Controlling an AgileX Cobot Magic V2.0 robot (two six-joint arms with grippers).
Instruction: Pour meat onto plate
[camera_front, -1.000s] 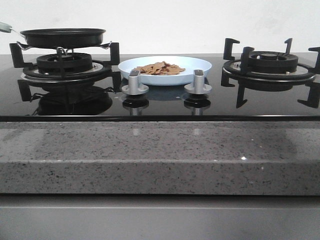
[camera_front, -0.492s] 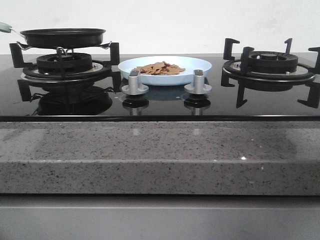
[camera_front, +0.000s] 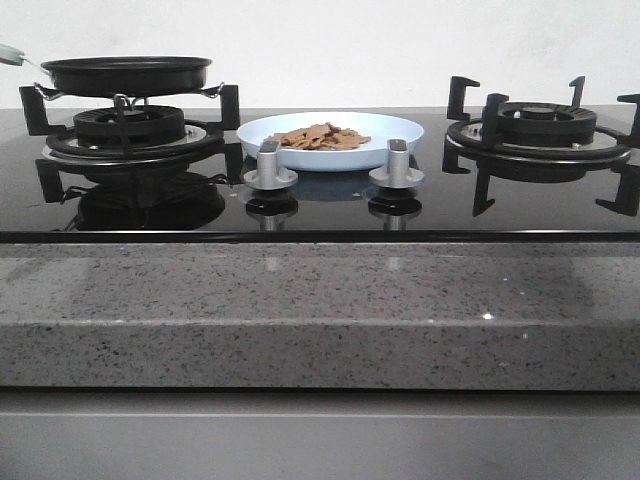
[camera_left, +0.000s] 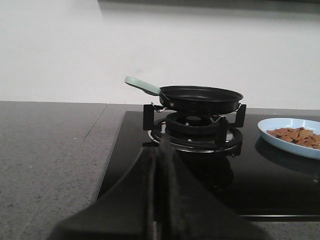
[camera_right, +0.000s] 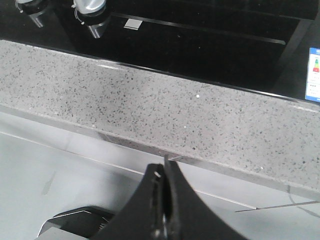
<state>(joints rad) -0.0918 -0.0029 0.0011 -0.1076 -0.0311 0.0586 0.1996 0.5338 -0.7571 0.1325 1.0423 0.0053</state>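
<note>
The golden-brown meat (camera_front: 320, 137) lies in a heap on the pale-blue plate (camera_front: 395, 130), which sits on the black glass hob between the two burners. The left wrist view also catches the plate (camera_left: 267, 134) with meat (camera_left: 296, 136) on it. A black frying pan (camera_front: 125, 73) with a pale green handle (camera_left: 141, 85) rests on the left burner. My left gripper (camera_left: 159, 150) is shut and holds nothing, hanging back from the pan near the hob's front left corner. My right gripper (camera_right: 164, 167) is shut and holds nothing, out in front of the granite counter edge. Neither gripper shows in the front view.
Two silver knobs (camera_front: 270, 166) (camera_front: 397, 165) stand just in front of the plate. The right burner (camera_front: 540, 130) has tall black grate prongs. A speckled granite ledge (camera_front: 320, 310) runs along the hob's front. A label sticker (camera_right: 313, 74) sits on the hob's corner.
</note>
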